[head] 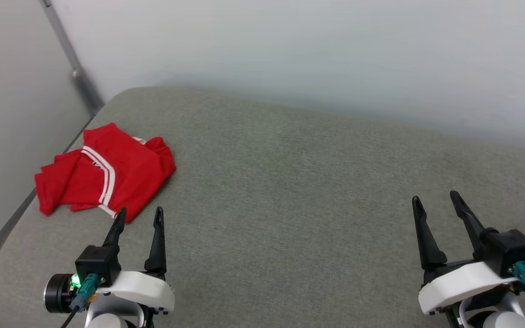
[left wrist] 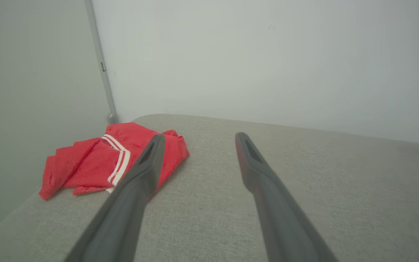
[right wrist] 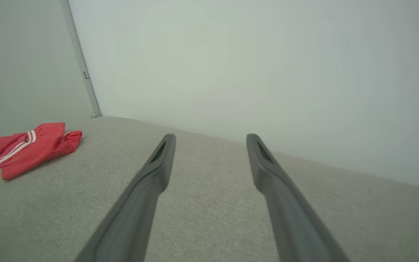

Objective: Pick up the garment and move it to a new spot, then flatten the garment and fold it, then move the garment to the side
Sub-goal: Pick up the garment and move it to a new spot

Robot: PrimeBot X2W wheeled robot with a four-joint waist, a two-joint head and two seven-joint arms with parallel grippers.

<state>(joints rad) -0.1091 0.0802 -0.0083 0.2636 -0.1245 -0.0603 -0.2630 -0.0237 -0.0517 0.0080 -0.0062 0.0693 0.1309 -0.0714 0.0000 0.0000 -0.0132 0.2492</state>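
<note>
The garment [head: 103, 175] is a red shirt with red-and-white striped trim, lying folded in a rough bundle at the far left of the grey cushioned surface [head: 290, 182]. My left gripper [head: 139, 210] is open just in front of its near edge, one fingertip overlapping the cloth's rim in the head view, nothing between the fingers. In the left wrist view the garment [left wrist: 86, 163] lies left of the open left gripper [left wrist: 198, 136]. My right gripper [head: 434, 197] stands open at the lower right, far from the cloth. The right wrist view shows the garment [right wrist: 31, 147] far left of the right gripper [right wrist: 211, 136].
The grey surface ends in a rounded corner near the garment, beside a pale wall [head: 290, 45] behind and a side panel [head: 7, 114] on the left. A grey vertical post [head: 75, 73] runs down the corner between them. Open cushion stretches between the two grippers.
</note>
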